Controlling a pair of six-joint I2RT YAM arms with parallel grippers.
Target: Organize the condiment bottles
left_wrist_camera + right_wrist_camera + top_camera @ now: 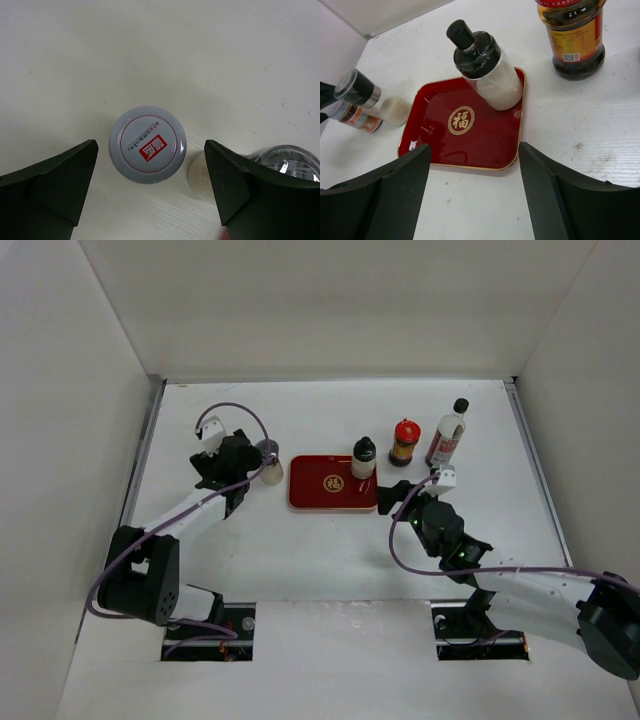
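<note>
Left gripper (151, 150) is released, fingers spread to either side of the grey-lidded shaker jar (147, 144), which stands upright between them with bare table (75, 60) showing on both sides, so nothing is gripped yet. The second shaker jar (287, 160) sits just outside the claw, tucked against the outer face of one finger (only its clear top and a sliver of pale body show). The risk here is that as the claw closes or lifts, that finger could drag or topple the neighbour, and a skewed pinch on the round jar could twist it out of the pads. Right gripper (474, 147) is also released and holds nothing. Ahead of its spread fingers lies the red tray (445, 150), and the white black-capped bottle (490, 70) stands at the tray's far corner, close to the rim. A careless move forward by this claw could nudge the tray or clip the bottle, which looks top-heavy and so would likely tip over the edge. The red-capped brown bottle (575, 40) waits beyond the tray off the claw's outer finger, near enough to the white one that reaching for either risks knocking the other. The tall clear bottle (447, 435) stands farther off, beyond the brown one.
</note>
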